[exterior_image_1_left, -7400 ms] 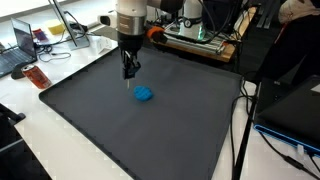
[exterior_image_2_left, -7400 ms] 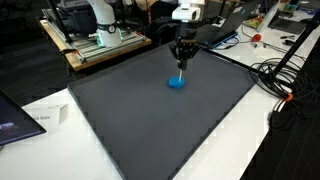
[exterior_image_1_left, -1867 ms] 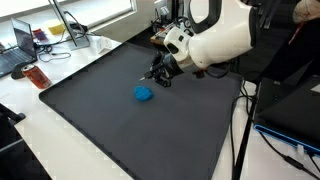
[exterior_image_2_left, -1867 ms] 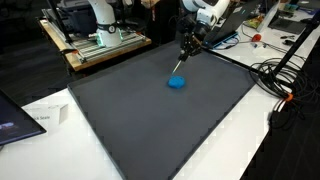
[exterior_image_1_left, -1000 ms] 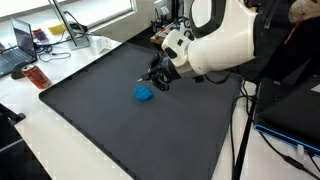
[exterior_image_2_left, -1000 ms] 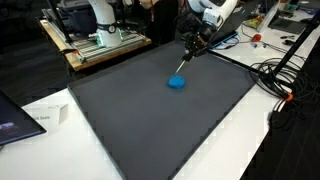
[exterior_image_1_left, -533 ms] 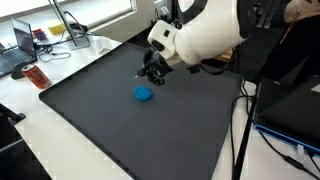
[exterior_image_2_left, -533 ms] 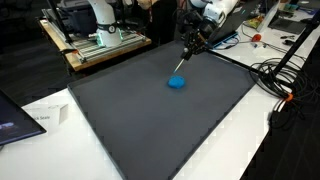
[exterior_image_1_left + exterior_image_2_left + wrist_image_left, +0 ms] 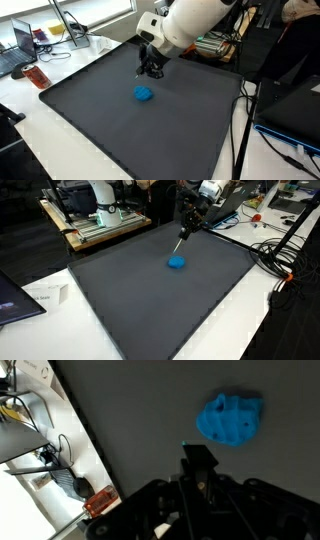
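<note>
- Beyond the dark mat, on the pale worktop at 9 o'clock in an exterior view: laptop and red-orange can, well apart from the tool.
- Off the mat at 3 o'clock: black cables looping over the worktop; at 11 o'clock, metal frame with gear.
- Between tool and blue lump: bare mat, the two apart.
- Towards 6 o'clock of the lump: broad flat stretch of mat; far mat edge close behind the tool at 12 o'clock.
- Blue lump: small, bright, knobbly, uneven in outline; on the mat's far half, at 6 o'clock of the tool, at 1 o'clock of the fingertips in the wrist view.
- Tool: narrow, jaws nearly together, tilted above the mat; a thin pale stick held between them, pointing down.
</note>
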`<state>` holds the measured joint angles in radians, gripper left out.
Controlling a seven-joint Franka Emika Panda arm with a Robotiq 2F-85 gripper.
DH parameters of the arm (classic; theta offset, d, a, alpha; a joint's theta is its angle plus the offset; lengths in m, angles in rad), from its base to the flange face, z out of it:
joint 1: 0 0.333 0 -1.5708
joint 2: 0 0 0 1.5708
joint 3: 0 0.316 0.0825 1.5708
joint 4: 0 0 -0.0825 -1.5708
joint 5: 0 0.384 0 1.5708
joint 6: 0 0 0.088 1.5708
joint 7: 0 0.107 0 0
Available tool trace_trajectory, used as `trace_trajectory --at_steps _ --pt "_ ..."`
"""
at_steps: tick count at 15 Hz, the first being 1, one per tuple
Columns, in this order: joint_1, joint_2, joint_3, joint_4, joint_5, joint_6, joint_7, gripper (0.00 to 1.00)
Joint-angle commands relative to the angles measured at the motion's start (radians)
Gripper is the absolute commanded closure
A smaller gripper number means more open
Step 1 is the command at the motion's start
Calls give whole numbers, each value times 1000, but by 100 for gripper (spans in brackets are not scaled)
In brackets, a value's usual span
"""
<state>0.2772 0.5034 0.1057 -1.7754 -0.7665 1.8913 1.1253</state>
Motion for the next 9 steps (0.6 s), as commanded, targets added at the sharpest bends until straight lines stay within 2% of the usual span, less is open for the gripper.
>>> trace_trajectory --at_steps 1,9 --pt "-36 -106 2 -129 41 114 -72 97" --pt "-91 -212 -4 -243 153 288 -276 97"
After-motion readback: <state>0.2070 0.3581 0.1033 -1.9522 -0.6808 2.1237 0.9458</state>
